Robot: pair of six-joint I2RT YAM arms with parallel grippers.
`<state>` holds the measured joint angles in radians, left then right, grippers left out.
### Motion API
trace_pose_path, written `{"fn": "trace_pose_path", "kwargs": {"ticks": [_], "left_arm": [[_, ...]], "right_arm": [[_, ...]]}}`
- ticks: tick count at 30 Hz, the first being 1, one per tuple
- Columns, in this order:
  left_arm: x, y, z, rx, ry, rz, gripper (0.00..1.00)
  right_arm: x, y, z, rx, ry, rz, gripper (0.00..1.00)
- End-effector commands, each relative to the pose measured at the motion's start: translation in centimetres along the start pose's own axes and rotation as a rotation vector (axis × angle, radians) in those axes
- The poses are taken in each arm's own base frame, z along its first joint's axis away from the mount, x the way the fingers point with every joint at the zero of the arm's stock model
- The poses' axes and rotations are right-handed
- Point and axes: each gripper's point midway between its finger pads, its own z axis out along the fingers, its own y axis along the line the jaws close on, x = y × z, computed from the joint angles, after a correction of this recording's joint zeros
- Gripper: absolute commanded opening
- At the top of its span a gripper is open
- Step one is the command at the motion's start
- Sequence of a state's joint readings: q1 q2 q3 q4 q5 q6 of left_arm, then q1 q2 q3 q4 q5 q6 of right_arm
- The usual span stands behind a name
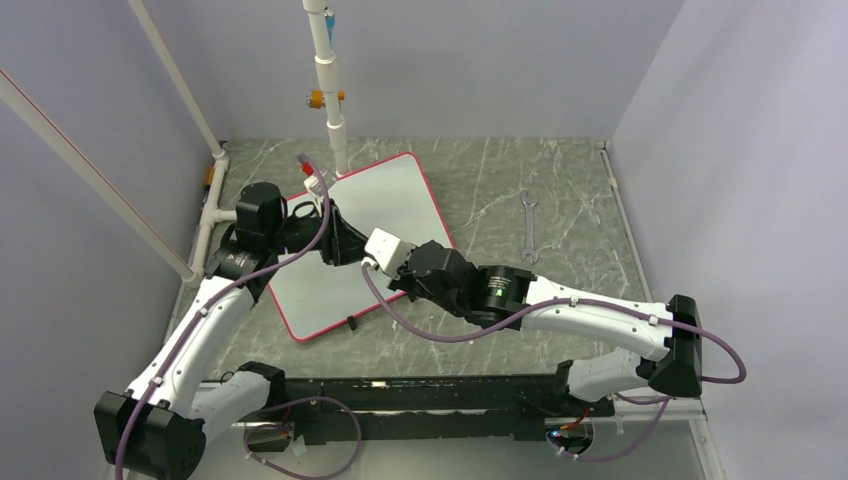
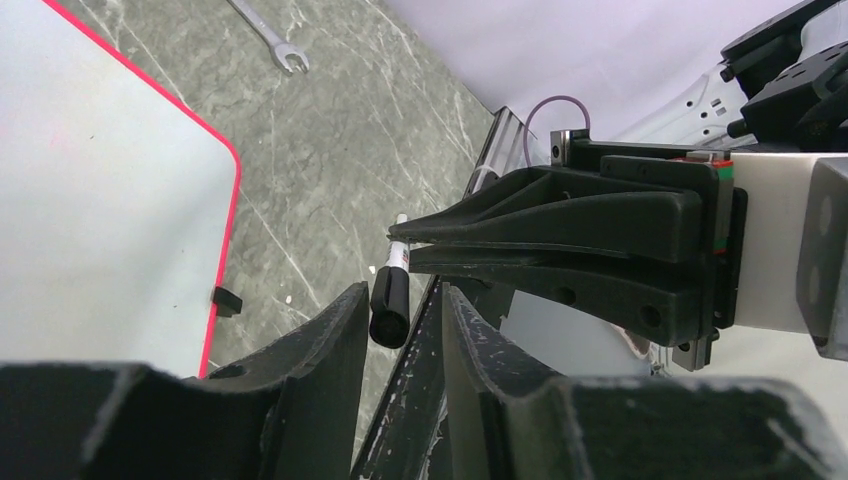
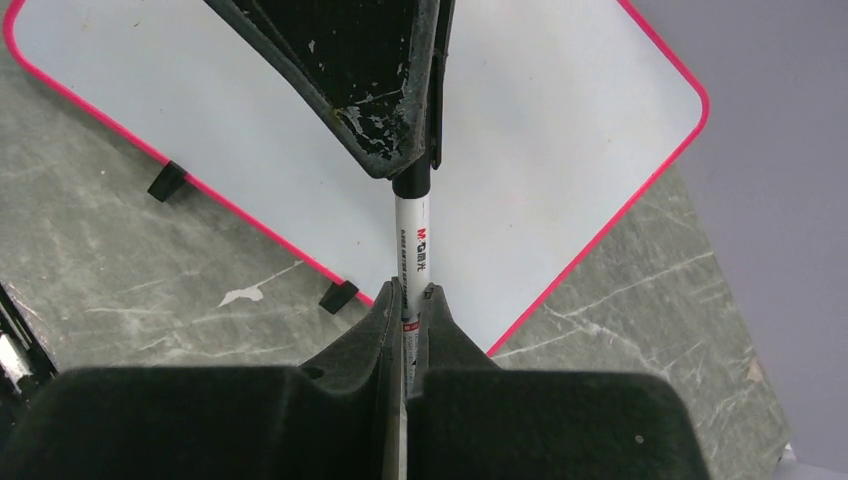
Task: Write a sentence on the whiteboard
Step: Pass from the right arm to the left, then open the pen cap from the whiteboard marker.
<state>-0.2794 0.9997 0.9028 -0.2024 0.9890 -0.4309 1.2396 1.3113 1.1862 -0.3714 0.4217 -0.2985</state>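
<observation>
Left arm (image 1: 215,305) reaches in from the near-left corner and bends over the whiteboard (image 1: 400,195). The board lies flat on the marbled table (image 1: 480,180), left of centre and turned askew, in front of a white pipe post (image 1: 326,75). No lettering shows on it in any view: the sentence is not begun.

Left gripper (image 2: 400,300): jaws part-way apart, straddling the black cap (image 2: 389,305) of the marker (image 3: 411,235). A dark sliver shows between the cap and one finger, so judged around it but not clamped.

Right gripper (image 3: 410,290): closed tight on the white barrel, pen pointing away from its wrist.

Likely reason for this arrangement: the right arm holds out the barrel while the left takes the capped end, so the step in hand is a handover. It takes place over the board.

Far right, a wrench (image 1: 528,228) lies alone on the table, well apart from the board.

View differences:
- The top camera gives the layout, but the two grippers merge into one dark knot and the pen is hidden.
- The left wrist shows the cap from the side and the gap beside it.
- The right wrist looks along the barrel, showing its printed label and two small black clips (image 3: 167,181) on the red rim.
</observation>
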Motion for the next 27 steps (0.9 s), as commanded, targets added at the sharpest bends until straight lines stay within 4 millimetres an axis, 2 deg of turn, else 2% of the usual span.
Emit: {"fn": "trace_pose_path", "kwargs": {"ticks": [1,6,8,10,14,15,18,19,20,24,27], "left_arm": [[-0.9,-0.4,0.1,0.009,-0.012,0.049,0.36],[-1.0,-0.2,0.1,-0.005,-0.013,0.051,0.24],[-1.0,-0.1,0.1,-0.012,-0.013,0.054,0.15],[-1.2,0.1,0.0,-0.027,-0.016,0.057,0.0],[-1.4,0.2,0.0,-0.043,-0.027,0.066,0.0],[-1.4,0.1,-0.1,-0.038,-0.029,0.069,0.0],[-1.6,-0.3,-0.2,-0.032,-0.042,0.089,0.0],[-1.7,-0.4,-0.3,-0.031,-0.046,0.097,0.0],[-1.8,-0.7,-0.4,-0.026,-0.052,0.106,0.0],[-2.6,-1.5,-0.9,-0.022,-0.1,0.136,0.0],[-3.4,-2.8,-1.4,0.003,-0.175,0.182,0.0]], "right_arm": [[-3.0,-1.2,-0.5,0.036,-0.08,0.009,0.0],[-3.1,-1.0,-0.5,0.031,-0.086,0.009,0.0],[-3.1,-0.9,-0.5,0.027,-0.09,0.012,0.0],[-3.2,-0.7,-0.7,0.021,-0.098,0.017,0.0],[-3.5,-0.7,-0.9,0.021,-0.13,0.065,0.0],[-3.6,-0.8,-1.1,0.031,-0.141,0.09,0.09],[-3.4,-1.9,-1.6,0.068,-0.175,0.212,0.63],[-3.3,-2.2,-1.7,0.057,-0.185,0.263,0.73],[-3.4,-2.6,-2.1,0.044,-0.205,0.315,0.76],[-3.5,-4.4,-3.2,-0.016,-0.287,0.536,0.78],[-4.2,-7.0,-5.4,-0.058,-0.423,0.7,0.77]]}}
